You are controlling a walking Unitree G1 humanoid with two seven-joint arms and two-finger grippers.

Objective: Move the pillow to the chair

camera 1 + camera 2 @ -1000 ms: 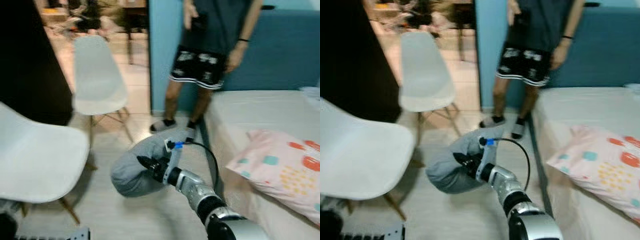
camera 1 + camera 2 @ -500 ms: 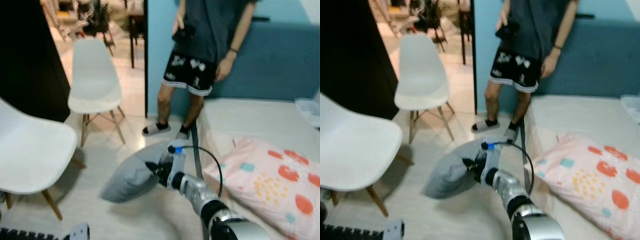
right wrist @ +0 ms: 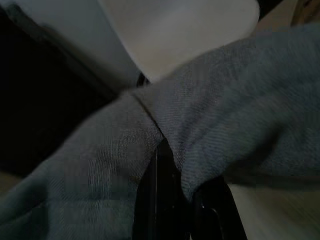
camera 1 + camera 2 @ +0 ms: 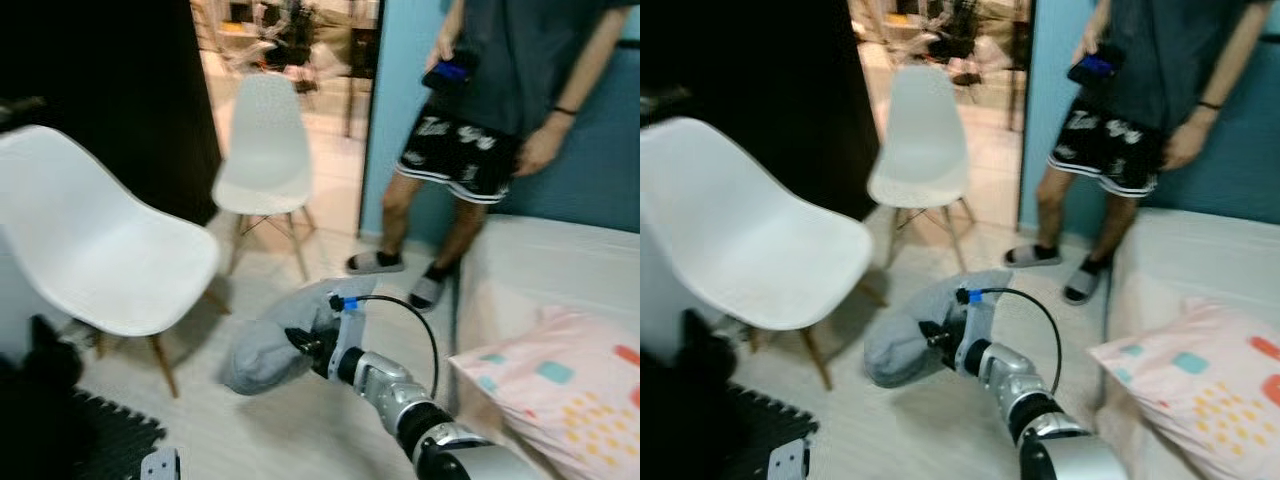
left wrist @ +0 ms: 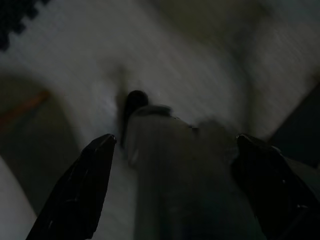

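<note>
Jaws of the right gripper (image 4: 305,347) pinch a fold of the grey pillow (image 4: 268,346), holding it above the floor just right of the near white chair (image 4: 100,250), while the left gripper (image 5: 175,165) hangs idle, its fingers spread.

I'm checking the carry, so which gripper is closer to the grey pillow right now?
Right. The right gripper is clamped on the grey pillow, holding it above the floor. The left gripper hangs idle, apart from it.

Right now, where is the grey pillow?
In the head views, the grey pillow hangs in the right pincer, low over the floor, right of the near white chair.
</note>
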